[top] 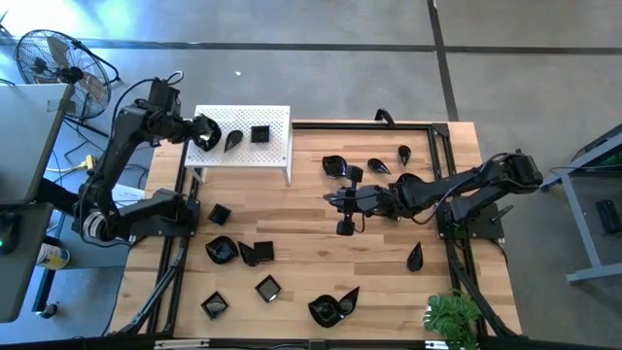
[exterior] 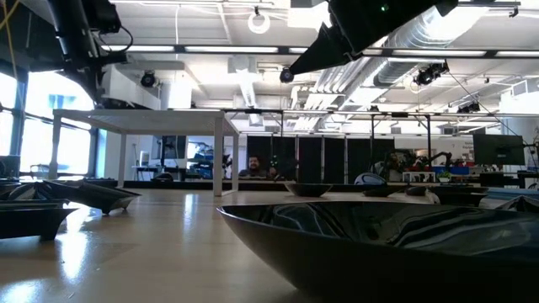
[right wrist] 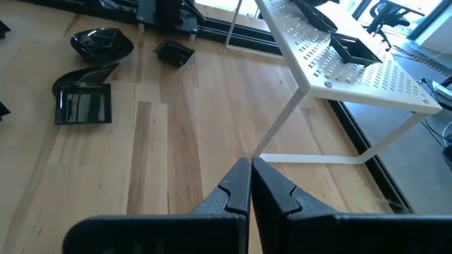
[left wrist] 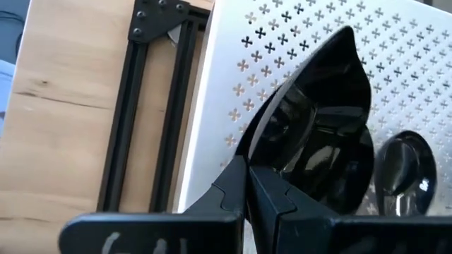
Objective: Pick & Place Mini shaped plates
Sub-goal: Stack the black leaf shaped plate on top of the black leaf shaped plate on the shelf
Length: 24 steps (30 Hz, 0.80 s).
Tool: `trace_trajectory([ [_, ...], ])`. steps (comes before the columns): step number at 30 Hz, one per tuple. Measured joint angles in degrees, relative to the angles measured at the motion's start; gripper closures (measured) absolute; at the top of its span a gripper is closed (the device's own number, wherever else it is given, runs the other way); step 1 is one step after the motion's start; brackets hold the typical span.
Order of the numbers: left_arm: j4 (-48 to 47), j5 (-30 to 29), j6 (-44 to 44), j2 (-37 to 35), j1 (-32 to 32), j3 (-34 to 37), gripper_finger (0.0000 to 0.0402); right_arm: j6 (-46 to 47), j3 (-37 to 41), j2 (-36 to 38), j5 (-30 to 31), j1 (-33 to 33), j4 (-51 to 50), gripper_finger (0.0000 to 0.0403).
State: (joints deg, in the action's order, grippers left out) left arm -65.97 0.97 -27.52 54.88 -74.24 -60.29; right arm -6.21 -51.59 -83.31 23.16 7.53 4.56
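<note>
A white perforated stand (top: 243, 136) sits at the far left corner of the wooden table (top: 311, 253). A fan (top: 53, 58) stands on the floor beyond, and a green plant (top: 454, 319) pokes in at the table's near right corner.

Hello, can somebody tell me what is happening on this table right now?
Two robot arms are moving small black plates from a wooden table onto a white stand. The left gripper is over the stand, shut on the edge of a leaf plate. Two more plates, a teardrop and a square, already lie there. The right gripper is shut and empty above the table's middle. Many plates remain on the table.
</note>
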Motion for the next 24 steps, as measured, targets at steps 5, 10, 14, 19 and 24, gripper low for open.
trace_trajectory([
  [5, 0.4, -0.3, -1.3, -0.1, 0.0, 0.1, 0.0401, -0.1, 0.0, 0.0, -1.3, 0.0, -0.2, 0.0402],
  [10, 0.3, 1.0, -1.6, -0.4, 0.0, 0.2, 0.0401, -0.3, 0.0, 0.0, -2.4, 0.0, -0.2, 0.0402],
  [14, -0.1, 1.1, -1.4, -0.4, 0.0, 0.2, 0.0399, -0.3, 0.0, 0.0, -2.4, 0.0, -0.2, 0.0401],
  [19, -0.3, 0.3, -0.8, -0.5, 0.0, 0.2, 0.0360, -0.3, 0.0, 0.0, -2.4, 0.0, -0.1, 0.0402],
  [24, -1.7, 0.0, 0.3, -1.0, 0.0, 0.2, 0.0308, -0.3, 0.0, 0.0, -2.4, 0.0, 0.0, 0.0401],
])
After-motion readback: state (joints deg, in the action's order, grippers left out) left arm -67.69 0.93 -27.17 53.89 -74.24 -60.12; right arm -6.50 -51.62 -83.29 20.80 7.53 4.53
